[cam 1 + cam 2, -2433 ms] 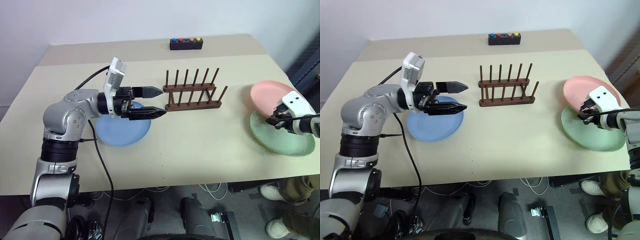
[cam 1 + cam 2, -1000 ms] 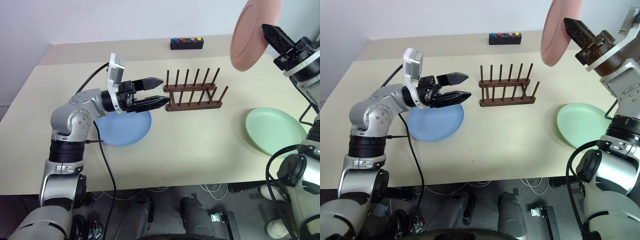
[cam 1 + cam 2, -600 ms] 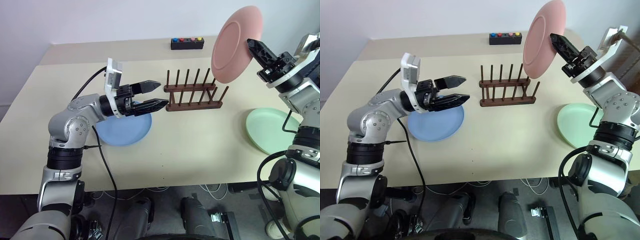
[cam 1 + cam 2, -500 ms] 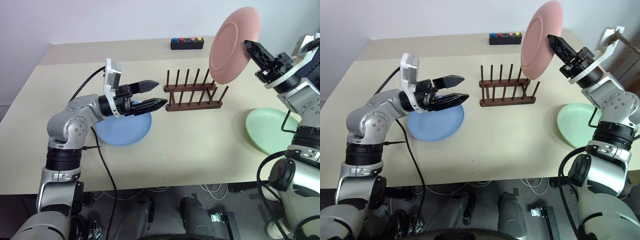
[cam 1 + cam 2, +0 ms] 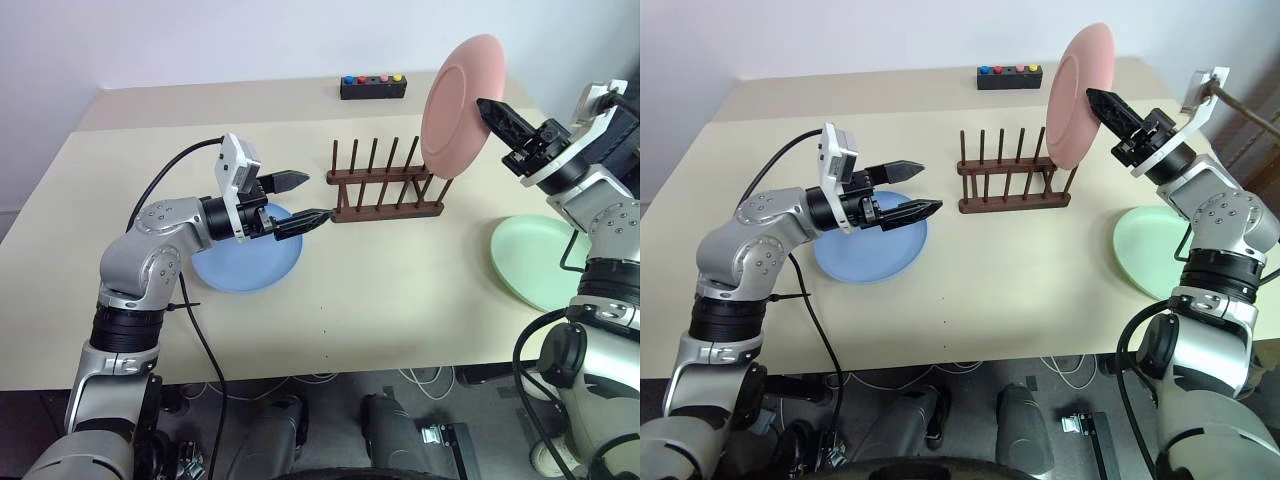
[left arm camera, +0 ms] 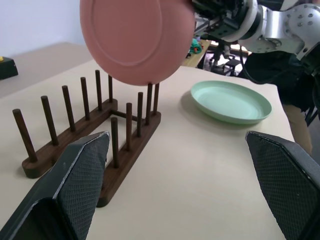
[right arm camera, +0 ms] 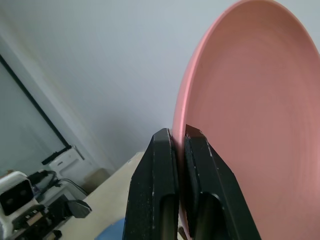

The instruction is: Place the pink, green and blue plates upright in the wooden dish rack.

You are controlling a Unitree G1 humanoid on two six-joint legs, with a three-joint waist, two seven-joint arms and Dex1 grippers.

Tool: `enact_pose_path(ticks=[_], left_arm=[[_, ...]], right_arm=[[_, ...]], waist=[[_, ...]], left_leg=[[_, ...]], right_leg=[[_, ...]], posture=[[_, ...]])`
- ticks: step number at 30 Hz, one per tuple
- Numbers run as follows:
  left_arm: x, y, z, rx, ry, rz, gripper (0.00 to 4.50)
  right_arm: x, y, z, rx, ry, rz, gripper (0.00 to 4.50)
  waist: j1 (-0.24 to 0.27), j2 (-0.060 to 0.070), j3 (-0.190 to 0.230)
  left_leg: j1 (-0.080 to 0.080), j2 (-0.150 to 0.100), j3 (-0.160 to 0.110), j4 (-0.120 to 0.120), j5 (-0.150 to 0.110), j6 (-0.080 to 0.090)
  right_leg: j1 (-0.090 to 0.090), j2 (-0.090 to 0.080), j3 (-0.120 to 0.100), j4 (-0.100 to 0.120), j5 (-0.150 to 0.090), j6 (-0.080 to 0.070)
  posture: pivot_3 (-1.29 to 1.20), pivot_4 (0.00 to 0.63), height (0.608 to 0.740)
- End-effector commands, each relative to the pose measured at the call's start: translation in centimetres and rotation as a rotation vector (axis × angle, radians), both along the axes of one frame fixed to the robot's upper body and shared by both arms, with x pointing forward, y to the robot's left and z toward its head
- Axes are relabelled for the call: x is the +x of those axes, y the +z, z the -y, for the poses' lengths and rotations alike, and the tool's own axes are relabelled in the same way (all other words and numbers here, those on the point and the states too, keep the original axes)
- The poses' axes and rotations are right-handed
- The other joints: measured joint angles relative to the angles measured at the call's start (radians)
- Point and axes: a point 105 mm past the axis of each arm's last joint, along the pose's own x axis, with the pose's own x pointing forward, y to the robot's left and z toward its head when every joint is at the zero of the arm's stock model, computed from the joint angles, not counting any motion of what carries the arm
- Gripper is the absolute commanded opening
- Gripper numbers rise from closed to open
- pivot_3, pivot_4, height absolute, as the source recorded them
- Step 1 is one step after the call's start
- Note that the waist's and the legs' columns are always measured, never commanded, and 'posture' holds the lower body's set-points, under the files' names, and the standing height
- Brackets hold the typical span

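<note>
No text, label, brand, number or sign can be read on anything here.

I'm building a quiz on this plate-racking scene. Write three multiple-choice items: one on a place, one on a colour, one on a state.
1. Where is the blue plate?
A. flat on the table, below the left gripper
B. in the wooden dish rack
C. stacked on the green plate

2. Which colour is the plate in the right gripper?
A. green
B. blue
C. pink

3. How does the left gripper stand?
A. shut on a peg
B. open, holding nothing
C. shut on the blue plate

Key: 1 A, it lies flat beneath the open fingers; 2 C, the pink plate is pinched at its rim; 3 B, a wide gap shows between its fingers.
</note>
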Motion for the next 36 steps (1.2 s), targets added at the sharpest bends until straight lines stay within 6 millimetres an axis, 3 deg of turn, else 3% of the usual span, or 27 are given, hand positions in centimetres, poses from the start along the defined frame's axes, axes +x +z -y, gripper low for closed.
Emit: enact_pose_path(ticks=[1, 7, 14, 18, 24, 29, 36], left_arm=[[-0.8, 0.9, 0.3, -0.011, -0.030, 0.045, 4.50], [-0.9, 0.9, 0.3, -0.008, -0.032, 0.038, 4.50], [-0.9, 1.0, 0.4, -0.013, -0.033, 0.034, 4.50], [-0.8, 1.1, 0.5, -0.014, -0.035, 0.032, 4.50], [-0.9, 1.1, 0.6, -0.016, -0.048, 0.030, 4.50], [-0.9, 1.1, 0.7, -0.022, -0.052, 0.026, 4.50], [-1.1, 1.1, 0.9, -0.028, -0.071, 0.021, 4.50]], right_arm=[[-0.2, 0.9, 0.5, -0.006, -0.002, 0.039, 0.08], [0.5, -1.6, 0.6, -0.052, -0.013, -0.040, 0.08], [0.7, -3.0, 0.5, -0.115, -0.025, -0.053, 0.08], [0.9, -3.1, 0.7, -0.146, -0.043, -0.036, 1.34], [1.2, -2.8, 1.1, -0.226, -0.100, 0.006, 4.44], [1.1, -1.6, 2.1, -0.349, -0.211, 0.129, 4.44], [0.4, 1.1, 4.1, -0.341, -0.364, 0.248, 4.44]], waist=[[0.000, 0.000, 0.000], [-0.001, 0.000, 0.000], [0.000, 0.000, 0.000], [0.000, 0.000, 0.000], [0.000, 0.000, 0.000], [0.000, 0.000, 0.000], [0.000, 0.000, 0.000]], left_leg=[[0.000, 0.000, 0.000, 0.000, 0.000, 0.000], [0.000, 0.000, 0.000, 0.000, 0.000, 0.000], [0.000, 0.000, 0.000, 0.000, 0.000, 0.000], [0.000, 0.000, 0.000, 0.000, 0.000, 0.000], [0.000, 0.000, 0.000, 0.000, 0.000, 0.000], [0.000, 0.000, 0.000, 0.000, 0.000, 0.000], [0.000, 0.000, 0.000, 0.000, 0.000, 0.000]], right_leg=[[0.000, 0.000, 0.000, 0.000, 0.000, 0.000], [0.000, 0.000, 0.000, 0.000, 0.000, 0.000], [0.000, 0.000, 0.000, 0.000, 0.000, 0.000], [0.000, 0.000, 0.000, 0.000, 0.000, 0.000], [0.000, 0.000, 0.000, 0.000, 0.000, 0.000], [0.000, 0.000, 0.000, 0.000, 0.000, 0.000], [0.000, 0.000, 0.000, 0.000, 0.000, 0.000]], posture=[[0.00, 0.150, 0.740], [0.00, 0.150, 0.740], [0.00, 0.150, 0.740], [0.00, 0.150, 0.740], [0.00, 0.150, 0.740], [0.00, 0.150, 0.740], [0.00, 0.150, 0.740]])
